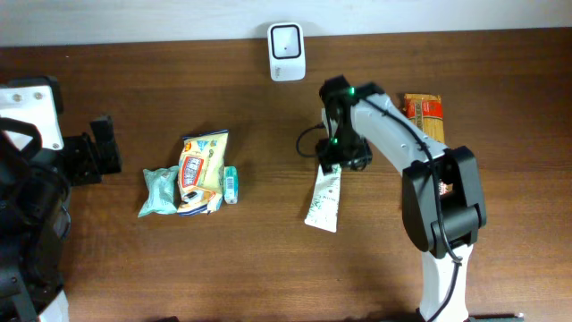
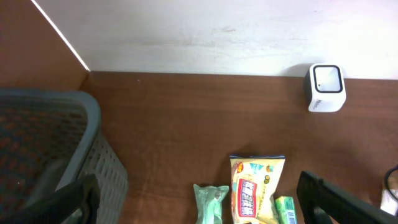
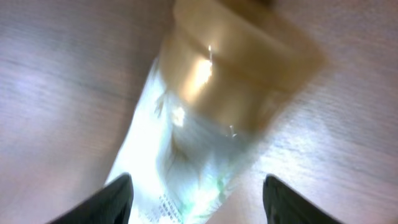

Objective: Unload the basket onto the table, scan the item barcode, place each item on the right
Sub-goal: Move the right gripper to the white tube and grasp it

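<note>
A white tube (image 1: 323, 199) with green print and a gold cap lies flat on the wooden table, right of centre. My right gripper (image 1: 333, 159) hangs over its far end. In the right wrist view the tube (image 3: 186, 143) fills the space below, and my right gripper (image 3: 198, 199) is open, its fingers (image 3: 112, 199) standing on either side of the tube without pinching it. The white barcode scanner (image 1: 286, 52) stands at the table's back edge, also seen as the scanner (image 2: 326, 87). My left gripper (image 1: 94, 152) rests open at the far left, holding nothing.
A yellow snack bag (image 1: 201, 161), a pale green packet (image 1: 159, 190) and a small green box (image 1: 231, 183) lie left of centre. An orange pack (image 1: 423, 114) lies behind the right arm. A grey basket (image 2: 56, 143) sits beside the left gripper.
</note>
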